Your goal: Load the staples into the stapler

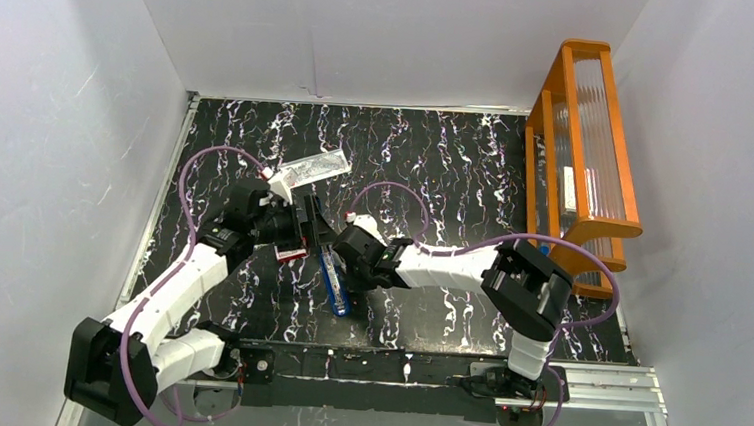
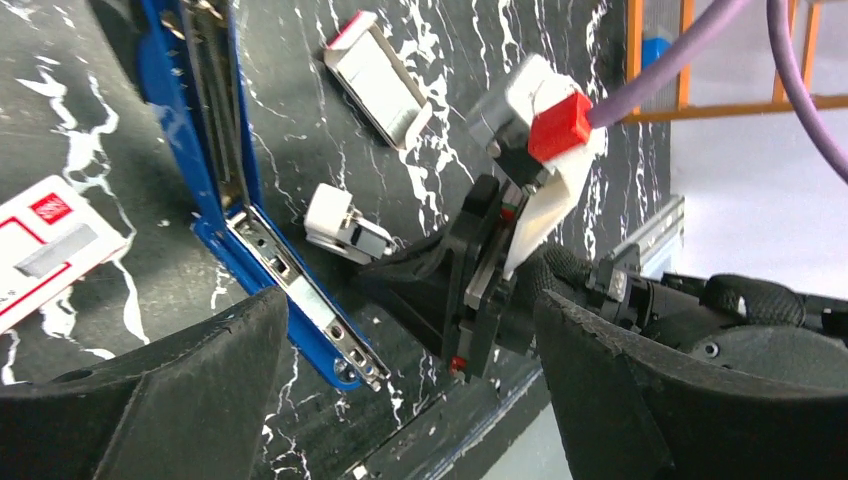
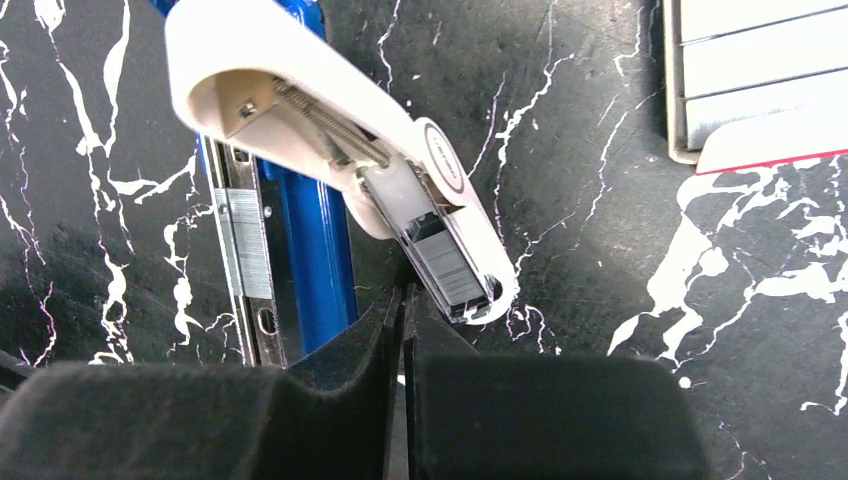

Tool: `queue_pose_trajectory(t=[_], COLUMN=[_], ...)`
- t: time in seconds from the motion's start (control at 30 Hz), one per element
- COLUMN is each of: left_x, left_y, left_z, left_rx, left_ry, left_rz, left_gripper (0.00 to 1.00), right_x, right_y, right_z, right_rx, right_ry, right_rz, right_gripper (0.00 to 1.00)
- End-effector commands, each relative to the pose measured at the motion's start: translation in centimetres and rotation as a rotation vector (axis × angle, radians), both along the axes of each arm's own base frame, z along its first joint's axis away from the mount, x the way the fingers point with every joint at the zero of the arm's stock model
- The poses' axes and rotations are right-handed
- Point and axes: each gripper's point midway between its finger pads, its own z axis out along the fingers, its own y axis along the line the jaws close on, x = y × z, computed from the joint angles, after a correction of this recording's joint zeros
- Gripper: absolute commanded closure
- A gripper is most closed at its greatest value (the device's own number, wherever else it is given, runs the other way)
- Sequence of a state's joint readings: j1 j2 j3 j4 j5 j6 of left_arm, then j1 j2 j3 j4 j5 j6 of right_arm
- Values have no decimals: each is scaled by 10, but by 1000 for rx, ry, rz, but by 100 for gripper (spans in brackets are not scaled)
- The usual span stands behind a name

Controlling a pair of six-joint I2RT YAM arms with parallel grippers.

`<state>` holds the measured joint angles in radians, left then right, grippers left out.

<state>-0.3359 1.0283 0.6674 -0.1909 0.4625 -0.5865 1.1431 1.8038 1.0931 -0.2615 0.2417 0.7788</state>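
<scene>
The worktop is glossy black stone-look sheet with white veins. On its near middle, between the two arms, lies the stapler, swung open at its hinge. Its body is smooth blue plastic, long and narrow. A thin silver metal rail with small punched holes runs alongside the body. A small, separate cream-white stapler with rounded edges sits beside it, and a fine coiled spring lies in its hollow underside.

A short, finely ribbed silvery strip of staples lies in the rail, though the wrist view is too oblique to say whether it is fully seated. The white cardboard tray with its red end lies on the worktop just beyond the stapler. The flat red-and-white sleeve lies apart on the stapler's other side.

The left gripper hangs released over this spot, its matt black fingers spread wide with nothing between them. The right gripper is clenched, pads pressed together, its tip just beside the blue body.

A flat clear packet lies farther back. An orange wooden rack with ribbed clear panels stands at the right edge.
</scene>
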Motion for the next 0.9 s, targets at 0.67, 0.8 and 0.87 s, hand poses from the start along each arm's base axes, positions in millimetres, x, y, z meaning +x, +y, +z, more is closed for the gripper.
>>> queue_pose_trajectory(t=[0.67,0.8,0.87], left_x=[6,5,5], left_y=[-14,-21,-25], left_z=[-25,-30,-33], left_rx=[55,33,26], left_ry=[63,95,110], left_rz=[-36,-73,-89], left_gripper=[9,22,29], right_x=[-3,6,9], right_y=[-51,-54,-50], right_z=[32,26,27], right_rx=[298,309,307], right_ry=[74,108,107], right_rz=[-136,-165,-150], right_gripper=[55,61,62])
